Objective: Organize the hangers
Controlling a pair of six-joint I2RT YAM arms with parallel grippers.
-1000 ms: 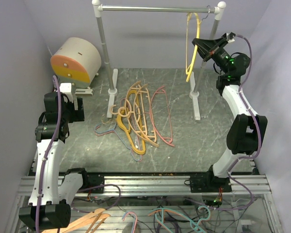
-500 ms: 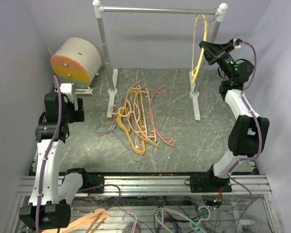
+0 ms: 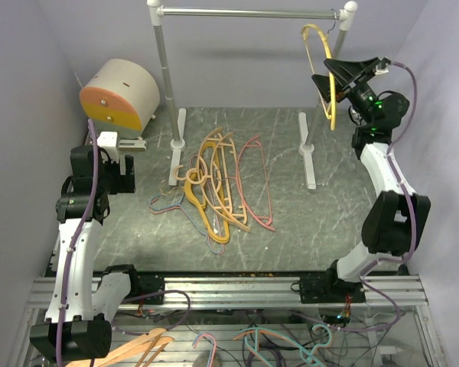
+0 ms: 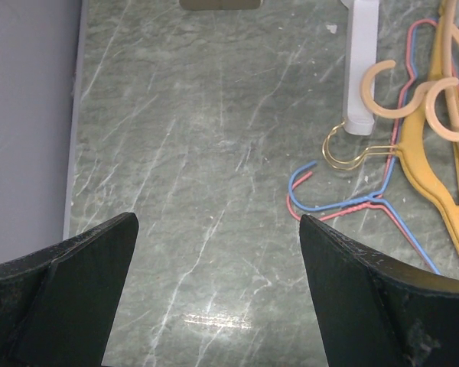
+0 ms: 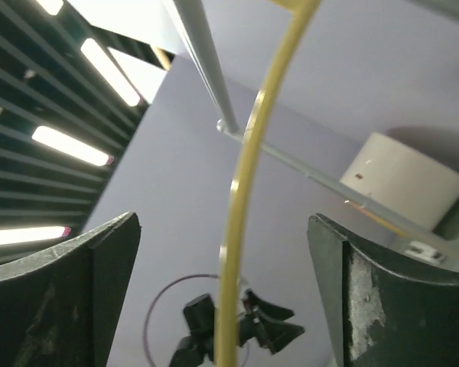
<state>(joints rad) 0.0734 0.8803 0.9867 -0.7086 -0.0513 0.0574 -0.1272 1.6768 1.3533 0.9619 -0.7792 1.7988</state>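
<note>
A yellow hanger (image 3: 333,115) hangs by its hook from the right end of the white-and-metal rail (image 3: 245,13), tilted out toward my right gripper (image 3: 325,73). That gripper is open; in the right wrist view the yellow hanger (image 5: 249,153) runs between the spread jaws (image 5: 222,229) and touches neither. A pile of hangers (image 3: 214,180) in yellow, orange, peach and pink lies mid-table. My left gripper (image 3: 107,176) hovers open at the left, its jaws (image 4: 218,229) empty over bare table, with blue (image 4: 344,202) and red (image 4: 329,215) wire hangers to its right.
A round beige and orange box (image 3: 118,95) sits at the back left. The rail's white feet (image 3: 176,153) (image 3: 310,157) rest on the table, the left one touching the pile. More hangers (image 3: 275,344) lie below the front frame. Walls close in on both sides.
My right gripper has opened and let go of the yellow hanger, which now hangs from the rail and has swung right. The right arm has shifted right. The left arm is still.
</note>
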